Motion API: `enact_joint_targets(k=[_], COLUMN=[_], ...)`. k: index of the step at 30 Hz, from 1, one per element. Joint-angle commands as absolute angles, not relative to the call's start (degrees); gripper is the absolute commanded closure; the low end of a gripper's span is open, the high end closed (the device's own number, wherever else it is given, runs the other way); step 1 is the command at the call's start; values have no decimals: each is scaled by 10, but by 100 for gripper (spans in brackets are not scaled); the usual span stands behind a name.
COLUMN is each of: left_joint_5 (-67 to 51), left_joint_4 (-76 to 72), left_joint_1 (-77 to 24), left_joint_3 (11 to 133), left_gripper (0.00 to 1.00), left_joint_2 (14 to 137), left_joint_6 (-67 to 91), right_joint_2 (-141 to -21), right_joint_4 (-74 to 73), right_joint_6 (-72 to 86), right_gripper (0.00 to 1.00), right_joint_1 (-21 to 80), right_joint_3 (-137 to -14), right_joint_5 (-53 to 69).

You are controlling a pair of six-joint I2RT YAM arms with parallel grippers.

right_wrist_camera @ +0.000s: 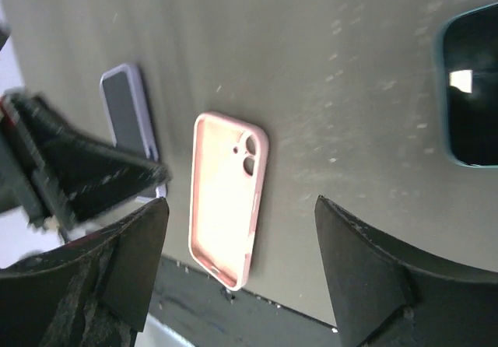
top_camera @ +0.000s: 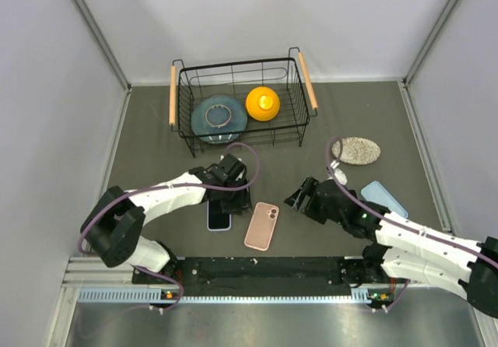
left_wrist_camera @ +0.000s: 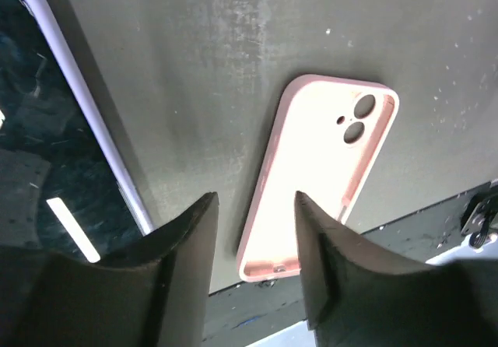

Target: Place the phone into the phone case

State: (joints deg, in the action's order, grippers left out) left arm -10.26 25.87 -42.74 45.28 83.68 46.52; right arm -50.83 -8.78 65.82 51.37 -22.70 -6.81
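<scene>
The phone (top_camera: 219,217), dark screen up with a lavender rim, lies flat on the grey mat. It is also in the left wrist view (left_wrist_camera: 47,152) and the right wrist view (right_wrist_camera: 124,110). Just right of it lies the empty pink phone case (top_camera: 262,226), hollow side up (left_wrist_camera: 323,168) (right_wrist_camera: 226,195). My left gripper (top_camera: 230,194) hovers over the phone's far end, open, with nothing between its fingers (left_wrist_camera: 255,207). My right gripper (top_camera: 299,195) stands open to the right of the case, holding nothing (right_wrist_camera: 241,203).
A black wire basket (top_camera: 292,133) with wooden handles stands at the back, holding a blue plate (top_camera: 215,118) and a yellow object (top_camera: 263,103). A speckled oval pad (top_camera: 356,150) and a teal-rimmed second phone (top_camera: 384,199) (right_wrist_camera: 473,90) lie on the right. The black rail (top_camera: 264,269) borders the near edge.
</scene>
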Motion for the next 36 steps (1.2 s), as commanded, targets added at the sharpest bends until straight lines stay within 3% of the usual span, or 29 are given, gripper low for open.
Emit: enact_joint_targets(k=[1,2,5,6,9,12,16,21,36], left_joint_5=[-42,-36,-27,-25,-25,-22,-15,-5,-49], left_joint_4=[309,312,321,328,337,337,353,366,352], left_joint_1=[-423,-423,-423,-423,-423,-423,-423,-423,-423], left_joint_3=[500,510,525,531,536,522,514,505,428], left_gripper=[44,33,21,13,8,8,9,9,10], left_joint_2=[790,778,762,761,752,726,694,662,578], left_joint_6=[431,425,396,387,371,362,348,329,352], right_joint_2=[-505,-510,-538,-546,-576,-607,-639,-722,-853], right_joint_4=[-344,-365,-413,-416,-413,-468,-594,-670,-679], right_joint_6=[753,763,767,752,597,543,784,911,1053], right_gripper=[22,21,16,12,10,9,9,4,1], right_joint_1=[503,498,455,440,422,392,351,283,204], right_joint_3=[-315,-334,-366,-374,-421,-473,-496,-534,-593], right_joint_5=[-255,-265,-276,-276,-321,-338,-312,-245,-187])
